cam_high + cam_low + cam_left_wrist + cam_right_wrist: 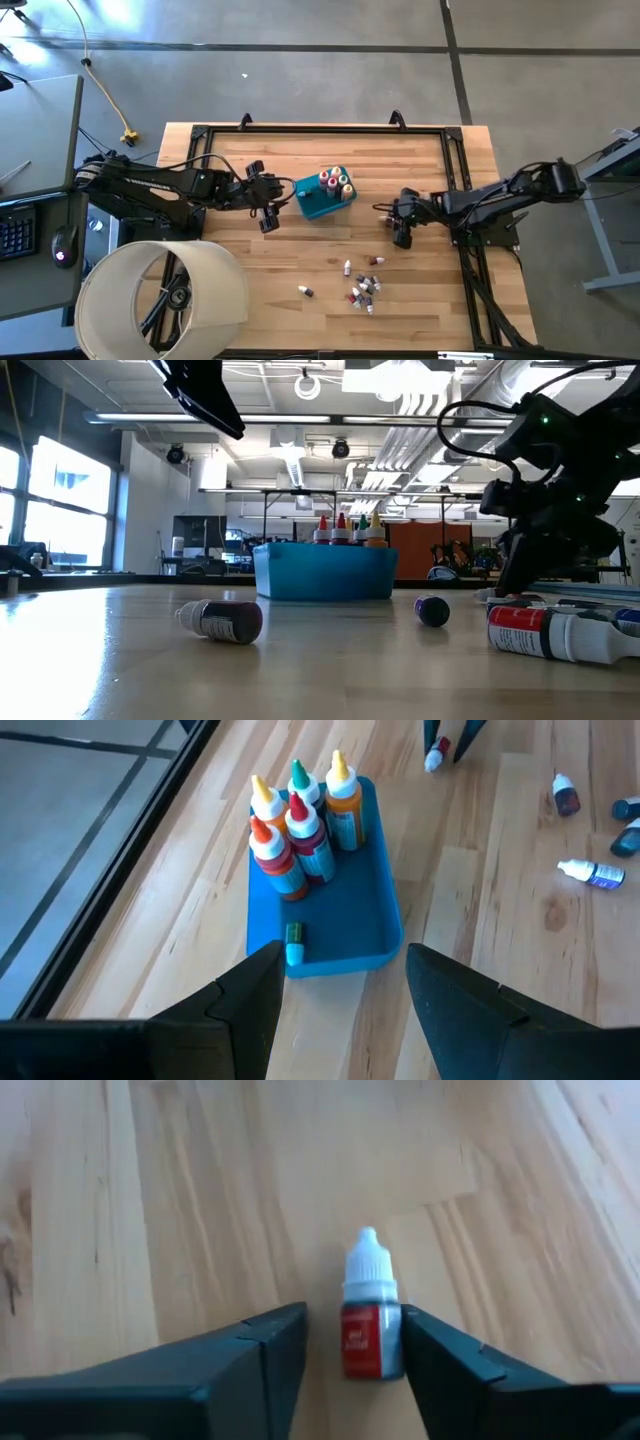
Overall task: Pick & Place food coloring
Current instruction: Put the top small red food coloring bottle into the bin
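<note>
The blue tub (pixel 318 204) (pixel 340 910) (pixel 325 572) stands mid-table. Several upright food coloring bottles (pixel 300 820) in red, yellow, green and orange stand in it. A tiny vial (pixel 293 944) lies on its floor. More small vials (pixel 363 288) lie loose on the wood toward the near edge, with one (pixel 305 291) apart. My left gripper (pixel 268 208) (pixel 340 988) hovers open just left of the tub. My right gripper (pixel 403 228) (pixel 352 1342), right of the tub, is closing on a red-labelled vial (pixel 370 1330). My right gripper is about to pinch the small vial by its red-labelled body (pixel 368 1348) between the two fingers. The fingers slant down from the table's right. The white cap (pixel 368 1265) points on past the fingertips, toward the table. Whether the vial is clear of the wood I cannot tell.
A big pale drum-shaped shade (pixel 165 298) sits at the near left corner. A black rail frame (pixel 320 128) borders the table. In the low view, loose vials (pixel 222 622) (pixel 433 610) (pixel 550 632) lie in front of the tub. Bare wood lies between the tub and the vial pile.
</note>
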